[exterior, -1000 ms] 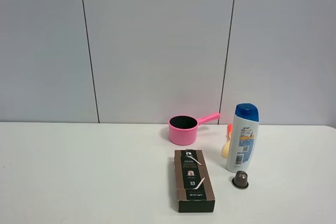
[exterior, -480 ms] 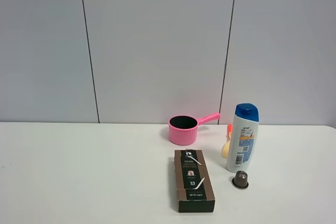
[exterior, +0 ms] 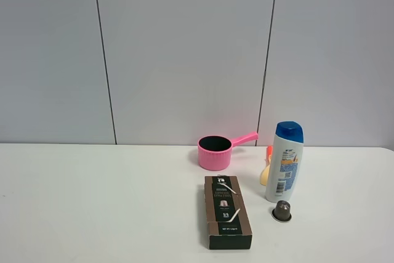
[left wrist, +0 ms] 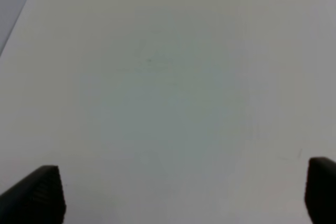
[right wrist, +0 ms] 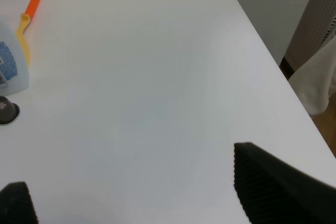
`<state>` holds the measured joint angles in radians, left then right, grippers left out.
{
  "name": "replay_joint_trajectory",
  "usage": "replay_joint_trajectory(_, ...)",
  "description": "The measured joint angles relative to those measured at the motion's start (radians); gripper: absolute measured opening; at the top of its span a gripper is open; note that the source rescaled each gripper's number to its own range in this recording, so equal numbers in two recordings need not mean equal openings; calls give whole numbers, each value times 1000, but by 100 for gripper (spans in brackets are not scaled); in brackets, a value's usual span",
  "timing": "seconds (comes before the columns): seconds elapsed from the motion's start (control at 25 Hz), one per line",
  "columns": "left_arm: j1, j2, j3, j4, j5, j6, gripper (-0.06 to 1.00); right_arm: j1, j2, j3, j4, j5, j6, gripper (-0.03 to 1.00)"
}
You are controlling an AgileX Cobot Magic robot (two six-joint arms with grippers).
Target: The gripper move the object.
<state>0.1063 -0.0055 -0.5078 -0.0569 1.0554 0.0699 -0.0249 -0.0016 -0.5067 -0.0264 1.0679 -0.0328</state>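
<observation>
On my high camera I see the white shampoo bottle (exterior: 284, 162) standing upright at the right of the frame, a little below the middle, on the smooth white table (exterior: 98, 201). It is of glossy plastic, tall and flat-sided with rounded shoulders, with a blue flip cap and a blue-and-orange label. Just in front of it stands a small dark coffee capsule (exterior: 282, 211), shaped like a short cone with a shiny rim. Behind the bottle, partly hidden, lies a yellow tool with an orange handle (exterior: 266, 168); I cannot tell what it is. At the centre lies a dark brown rectangular carton box (exterior: 227, 211), flat and long, with printed text on top. Behind it is the pink saucepan (exterior: 215, 151), round, with a straight handle pointing to the upper right; its inside looks dark and I see nothing in it. The left gripper (left wrist: 184, 195) shows two black ribbed fingers at the lower corners of its wrist view, wide apart and holding nothing. The right gripper (right wrist: 131, 182) also has its black textured fingers spread over bare table, empty.
</observation>
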Motion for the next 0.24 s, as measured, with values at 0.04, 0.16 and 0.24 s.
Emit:
replay_joint_trajectory(0.04,0,0,0,0,0,0,85,0,0,0,0,0,0,100)
replay_joint_trajectory(0.16,0,0,0,0,0,0,85,0,0,0,0,0,0,100)
replay_joint_trajectory(0.24,0,0,0,0,0,0,85,0,0,0,0,0,0,100)
